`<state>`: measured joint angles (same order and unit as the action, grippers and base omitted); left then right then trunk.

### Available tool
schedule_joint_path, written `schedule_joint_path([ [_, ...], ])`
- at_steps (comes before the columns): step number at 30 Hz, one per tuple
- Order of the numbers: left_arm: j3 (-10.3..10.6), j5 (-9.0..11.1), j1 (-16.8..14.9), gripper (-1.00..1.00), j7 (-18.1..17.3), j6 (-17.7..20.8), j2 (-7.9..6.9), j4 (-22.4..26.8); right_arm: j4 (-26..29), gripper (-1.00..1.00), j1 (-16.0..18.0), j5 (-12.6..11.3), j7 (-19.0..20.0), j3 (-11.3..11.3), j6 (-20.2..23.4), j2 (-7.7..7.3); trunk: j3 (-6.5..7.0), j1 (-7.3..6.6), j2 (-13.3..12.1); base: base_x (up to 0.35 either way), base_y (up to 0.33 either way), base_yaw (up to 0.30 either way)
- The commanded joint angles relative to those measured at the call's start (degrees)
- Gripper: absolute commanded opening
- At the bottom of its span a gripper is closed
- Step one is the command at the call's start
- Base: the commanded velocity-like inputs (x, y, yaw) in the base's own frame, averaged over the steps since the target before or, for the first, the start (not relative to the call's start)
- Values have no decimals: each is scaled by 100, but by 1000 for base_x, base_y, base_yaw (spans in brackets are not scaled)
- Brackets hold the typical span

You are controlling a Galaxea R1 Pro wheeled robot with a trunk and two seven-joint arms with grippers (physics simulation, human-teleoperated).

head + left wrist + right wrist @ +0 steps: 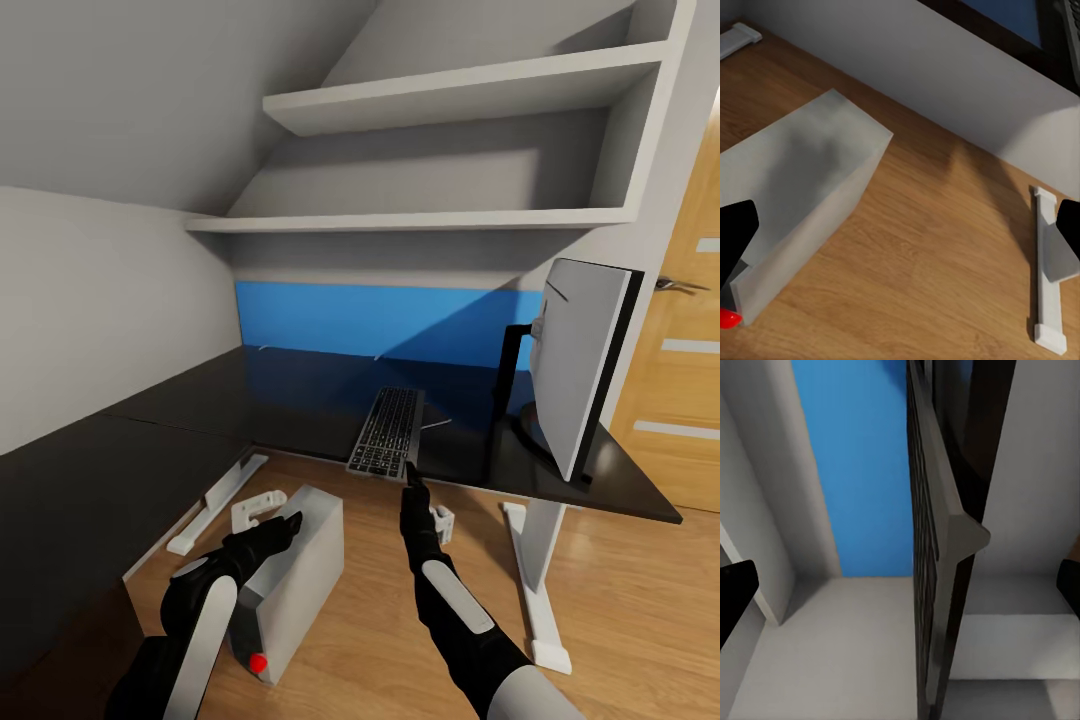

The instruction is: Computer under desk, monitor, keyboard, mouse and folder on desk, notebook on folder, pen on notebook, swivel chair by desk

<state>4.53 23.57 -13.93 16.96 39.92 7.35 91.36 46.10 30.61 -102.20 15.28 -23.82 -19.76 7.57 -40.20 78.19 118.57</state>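
Right gripper (411,478) sits at the near end of the keyboard (388,430), jaws spread wide in the wrist view, so we read it as open, nothing held. Keyboard lies on the desk (300,400), near end overhanging the front edge, just left of the monitor (580,360). Left gripper (290,524) hangs open above the computer (295,560), which stands on the floor at the desk's front edge.

We judge the keyboard step is in hand: it's on the desk by the monitor but not fully seated. Next move calls for a nudge further in so it doesn't tip off. Then the computer needs pushing under the desk.
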Motion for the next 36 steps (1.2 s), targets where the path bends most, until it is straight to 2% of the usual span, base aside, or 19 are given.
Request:
schedule_joint_path([
  [1,3,62,-4,100,53,18,1,6,-4,100,6,-64,37,-25,-33,-3,-6,-1,3,0,0,0],
  [36,3,67,-4,100,53,25,3,8,-274,100,4,-90,34,-82,10,15,-6,-1,3,0,0,0],
])
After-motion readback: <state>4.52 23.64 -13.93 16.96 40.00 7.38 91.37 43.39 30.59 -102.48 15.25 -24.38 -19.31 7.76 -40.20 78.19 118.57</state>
